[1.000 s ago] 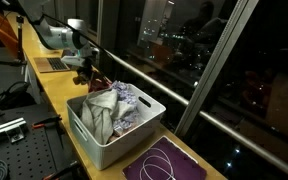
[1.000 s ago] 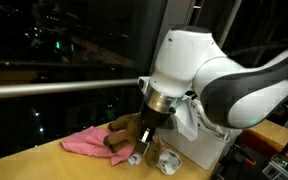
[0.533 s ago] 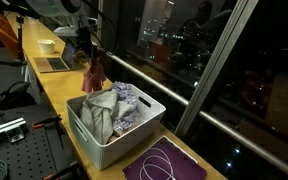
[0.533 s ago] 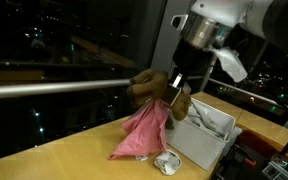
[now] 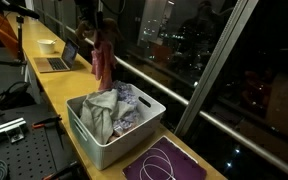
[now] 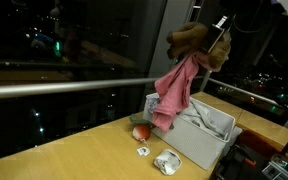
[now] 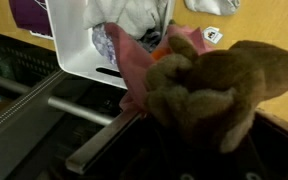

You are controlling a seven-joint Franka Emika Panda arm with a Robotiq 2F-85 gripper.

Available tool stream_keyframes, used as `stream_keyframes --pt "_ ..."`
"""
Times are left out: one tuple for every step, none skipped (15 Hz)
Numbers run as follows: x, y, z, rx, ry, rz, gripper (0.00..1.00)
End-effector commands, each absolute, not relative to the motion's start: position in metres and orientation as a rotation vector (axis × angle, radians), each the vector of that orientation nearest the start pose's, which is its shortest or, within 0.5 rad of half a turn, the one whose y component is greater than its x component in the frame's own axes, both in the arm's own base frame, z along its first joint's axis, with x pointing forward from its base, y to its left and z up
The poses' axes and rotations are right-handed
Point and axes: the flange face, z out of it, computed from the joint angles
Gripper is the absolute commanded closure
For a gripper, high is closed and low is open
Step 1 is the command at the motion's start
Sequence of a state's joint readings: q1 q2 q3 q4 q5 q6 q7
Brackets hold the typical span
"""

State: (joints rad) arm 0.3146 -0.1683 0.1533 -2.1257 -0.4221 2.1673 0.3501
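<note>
1. My hand (image 6: pixel 213 44) is clamped on a brown plush toy (image 6: pixel 191 40), high above the table (image 6: pixel 74 160).
2. A pink cloth (image 6: pixel 174 92) hangs from under the toy. I cannot tell whether my fingers pinch it too.
3. The cloth's lower tip hangs clear of the table, near the window-side edge and just beside one end of the white basket (image 6: pixel 198 145).
4. In the wrist view the toy (image 7: pixel 219 85) fills the foreground, with the cloth (image 7: pixel 142 72) trailing towards the basket (image 7: pixel 79 40).
5. The basket holds crumpled clothes (image 5: pixel 114 108).
6. A small red thing (image 6: pixel 141 131) lies on the table below the cloth's tip, with a crumpled white scrap (image 6: pixel 166 162) nearer the front edge.
7. A purple mat (image 5: pixel 164 165) lies beyond the basket's other end.
8. A metal rail (image 6: pixel 64 88) runs along the window.
</note>
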Motion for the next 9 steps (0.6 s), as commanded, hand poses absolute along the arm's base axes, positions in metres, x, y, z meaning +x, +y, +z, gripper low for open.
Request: stream_keyframes --pt "0.462 0.197 0.529 -3.352 -0.46 -0.619 0.97" --pt "0.462 0.191 0.531 -3.355 -0.437 -0.624 0.97" --pt "0.461 0.185 0.531 -3.357 -0.421 -0.63 0.97" --pt "0.46 0.179 0.533 -3.363 -0.404 -0.631 0.97" --pt "0.458 0.174 0.534 -3.37 -0.388 -0.634 0.97" --pt "0.456 0.166 0.539 -3.377 -0.371 -0.64 0.97" --pt "0.453 0.159 0.542 -3.382 -0.354 -0.645 0.97" --pt "0.451 0.151 0.546 -3.387 -0.334 -0.652 0.97" --pt "0.45 0.143 0.551 -3.391 -0.318 -0.66 0.97"
